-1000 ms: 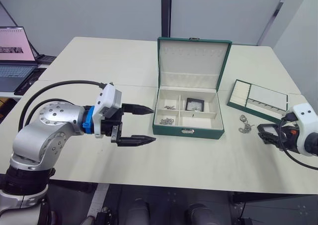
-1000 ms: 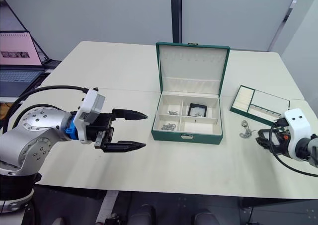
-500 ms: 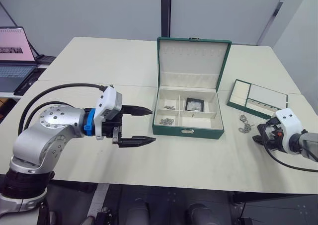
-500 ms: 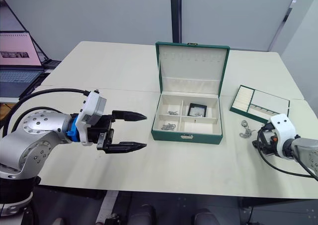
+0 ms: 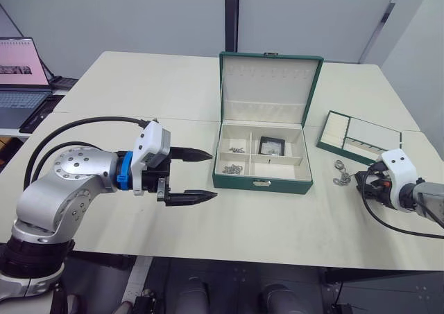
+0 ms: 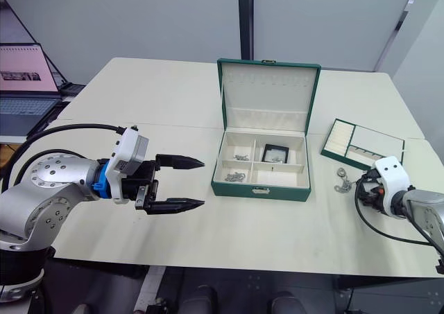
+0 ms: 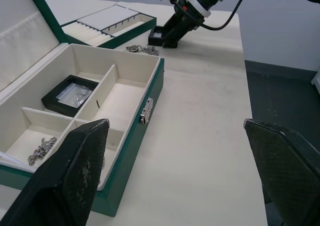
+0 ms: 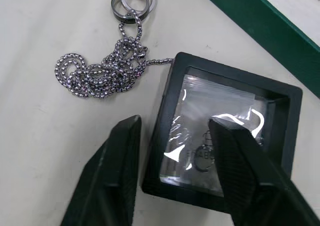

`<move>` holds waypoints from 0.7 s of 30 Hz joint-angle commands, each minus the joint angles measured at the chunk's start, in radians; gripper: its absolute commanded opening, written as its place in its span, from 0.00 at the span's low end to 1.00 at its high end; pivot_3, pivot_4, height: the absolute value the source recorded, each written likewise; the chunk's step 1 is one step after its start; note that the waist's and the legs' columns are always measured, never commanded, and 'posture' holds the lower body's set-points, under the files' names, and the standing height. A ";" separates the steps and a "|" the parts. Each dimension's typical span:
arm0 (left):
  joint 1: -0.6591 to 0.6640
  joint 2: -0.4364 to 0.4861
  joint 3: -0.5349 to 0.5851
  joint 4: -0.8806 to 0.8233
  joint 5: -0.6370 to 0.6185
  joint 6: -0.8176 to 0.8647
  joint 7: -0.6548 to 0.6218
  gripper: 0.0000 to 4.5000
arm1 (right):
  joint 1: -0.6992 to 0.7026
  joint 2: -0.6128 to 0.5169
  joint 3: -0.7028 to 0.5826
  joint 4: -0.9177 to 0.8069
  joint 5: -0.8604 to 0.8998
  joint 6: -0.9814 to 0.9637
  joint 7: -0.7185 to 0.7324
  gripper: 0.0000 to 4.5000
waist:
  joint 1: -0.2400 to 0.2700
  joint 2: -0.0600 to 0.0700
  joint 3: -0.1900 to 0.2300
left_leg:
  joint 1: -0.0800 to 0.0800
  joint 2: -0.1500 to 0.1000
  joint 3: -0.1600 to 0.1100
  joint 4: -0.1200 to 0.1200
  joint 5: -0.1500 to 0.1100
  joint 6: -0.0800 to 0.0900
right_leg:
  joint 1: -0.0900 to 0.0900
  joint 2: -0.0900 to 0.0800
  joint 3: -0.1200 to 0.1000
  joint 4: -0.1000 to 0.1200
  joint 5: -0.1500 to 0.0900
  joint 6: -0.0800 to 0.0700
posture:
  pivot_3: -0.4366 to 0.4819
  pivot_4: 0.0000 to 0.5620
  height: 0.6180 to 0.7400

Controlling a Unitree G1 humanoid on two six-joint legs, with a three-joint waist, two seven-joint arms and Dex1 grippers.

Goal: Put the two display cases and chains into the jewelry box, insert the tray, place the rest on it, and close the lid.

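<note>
Your right gripper (image 8: 172, 151) is straddling one edge of the display case (image 8: 225, 136), which is lying flat beside the chain (image 8: 102, 71), right of the open jewelry box (image 5: 263, 163). The box is holding another case (image 5: 271, 146) and chains (image 5: 232, 168). Your left gripper (image 5: 201, 175) is spread.

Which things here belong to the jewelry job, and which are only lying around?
Job: jewelry box with open lid; display case inside; second display case; chains in box; chain on table; tray.

Lying around: laptop.
</note>
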 commanded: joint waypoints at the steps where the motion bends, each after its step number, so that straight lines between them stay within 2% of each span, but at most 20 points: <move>1: -0.003 0.016 0.029 -0.027 -0.010 -0.007 0.001 1.00 | -0.011 0.010 -0.024 -0.019 -0.019 0.000 0.014 0.27 | 0.000 0.000 0.000 | 0.000 0.000 0.000 0.000 0.000 0.000 | 0.000 0.000 0.000 0.000 0.000 0.000 | 0.48 0.27 1.00; 4: -0.003 0.019 0.028 -0.027 -0.011 -0.007 0.001 1.00 | -0.012 0.015 -0.027 -0.020 -0.030 0.002 0.020 0.11 | 0.000 0.000 0.000 | 0.000 0.000 0.000 0.000 0.000 0.000 | 0.000 0.000 0.000 0.000 0.000 0.000 | 0.48 0.27 1.00; 7: -0.003 0.020 0.028 -0.025 -0.011 -0.005 0.002 1.00 | -0.012 0.018 -0.030 -0.020 -0.036 0.003 0.023 0.01 | 0.000 0.000 0.000 | 0.000 0.000 0.000 0.000 0.000 0.000 | 0.000 0.000 0.000 0.000 0.000 0.000 | 0.48 0.27 1.00; 16: -0.007 0.014 0.021 -0.013 -0.008 -0.009 0.002 1.00 | -0.004 0.002 -0.058 -0.072 -0.039 0.022 0.039 0.01 | 0.000 0.000 0.000 | 0.000 0.000 0.000 0.000 0.000 0.000 | 0.000 0.000 0.000 0.000 0.000 0.000 | 0.48 0.27 1.00; 21: -0.011 0.019 0.016 0.027 0.013 -0.026 -0.013 1.00 | 0.007 -0.073 -0.102 -0.193 -0.015 0.062 0.099 0.01 | 0.001 0.003 0.002 | 0.000 0.000 0.001 0.000 0.000 0.000 | 0.000 0.000 0.000 0.000 0.000 0.000 | 0.48 0.27 1.00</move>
